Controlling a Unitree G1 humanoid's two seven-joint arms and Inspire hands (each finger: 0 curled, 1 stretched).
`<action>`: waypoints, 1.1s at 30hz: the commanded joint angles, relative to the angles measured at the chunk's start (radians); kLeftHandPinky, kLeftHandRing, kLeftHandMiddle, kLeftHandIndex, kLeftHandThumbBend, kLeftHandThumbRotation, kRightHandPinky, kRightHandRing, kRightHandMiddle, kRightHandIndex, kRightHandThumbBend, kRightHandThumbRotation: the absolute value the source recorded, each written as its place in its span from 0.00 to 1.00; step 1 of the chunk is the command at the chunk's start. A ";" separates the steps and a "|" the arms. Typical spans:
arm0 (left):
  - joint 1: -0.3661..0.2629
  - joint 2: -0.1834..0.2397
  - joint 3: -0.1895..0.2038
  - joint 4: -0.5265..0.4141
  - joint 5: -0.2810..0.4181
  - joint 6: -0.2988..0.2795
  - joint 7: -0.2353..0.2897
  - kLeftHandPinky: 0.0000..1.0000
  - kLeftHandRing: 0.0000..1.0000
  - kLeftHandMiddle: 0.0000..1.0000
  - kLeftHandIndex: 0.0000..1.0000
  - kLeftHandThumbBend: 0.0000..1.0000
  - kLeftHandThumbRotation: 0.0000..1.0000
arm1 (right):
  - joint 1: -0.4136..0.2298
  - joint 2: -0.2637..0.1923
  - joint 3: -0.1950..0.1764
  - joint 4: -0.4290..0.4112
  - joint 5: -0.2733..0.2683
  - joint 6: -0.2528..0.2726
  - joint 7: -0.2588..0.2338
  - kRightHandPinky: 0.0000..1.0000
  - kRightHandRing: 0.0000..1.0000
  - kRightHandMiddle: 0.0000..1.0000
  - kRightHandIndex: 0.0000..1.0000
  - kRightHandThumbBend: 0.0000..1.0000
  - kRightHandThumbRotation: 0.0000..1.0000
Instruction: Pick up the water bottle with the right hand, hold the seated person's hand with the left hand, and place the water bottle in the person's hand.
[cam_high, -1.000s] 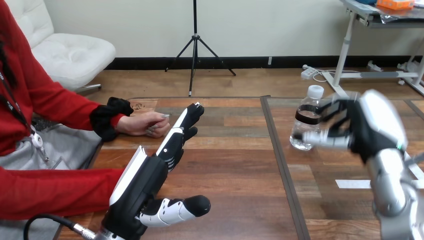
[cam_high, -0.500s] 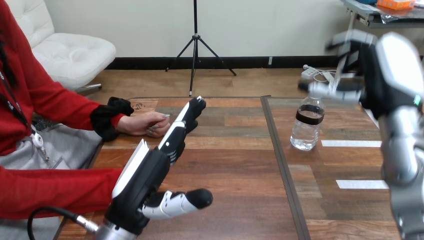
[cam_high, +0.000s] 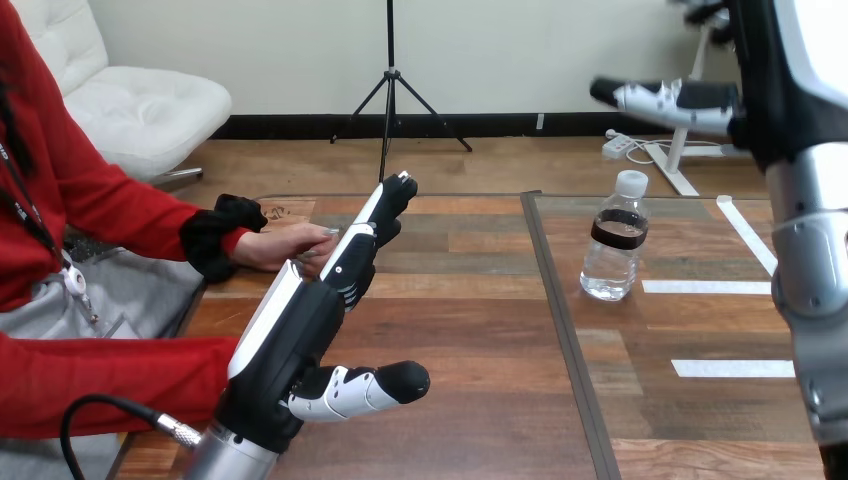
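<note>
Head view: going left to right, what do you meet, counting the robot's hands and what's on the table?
The left hand → table seam → water bottle → right hand. The person's hand overlaps the left hand, so it is left out.

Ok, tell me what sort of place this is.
Likely a robot test setup: a wooden table with white tape marks, one water bottle standing on it, and a person's hand resting beside the robot's open left hand.
</note>
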 joint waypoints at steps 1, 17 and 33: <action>-0.046 -0.010 0.006 0.006 -0.008 -0.018 0.005 0.98 1.00 1.00 1.00 1.00 0.75 | -0.080 -0.033 0.003 0.079 0.027 -0.021 0.008 0.60 0.72 0.76 0.80 0.94 0.37; -0.035 -0.018 -0.001 -0.005 -0.007 -0.018 0.002 0.97 1.00 1.00 1.00 1.00 0.74 | -0.239 -0.062 0.058 0.291 0.021 -0.052 0.042 0.63 0.75 0.79 0.83 0.95 0.44; -0.032 -0.033 -0.007 -0.013 0.007 -0.025 0.007 0.96 1.00 1.00 1.00 1.00 0.74 | -0.443 -0.042 0.129 0.640 -0.001 -0.080 0.008 0.64 0.78 0.81 0.83 0.98 0.49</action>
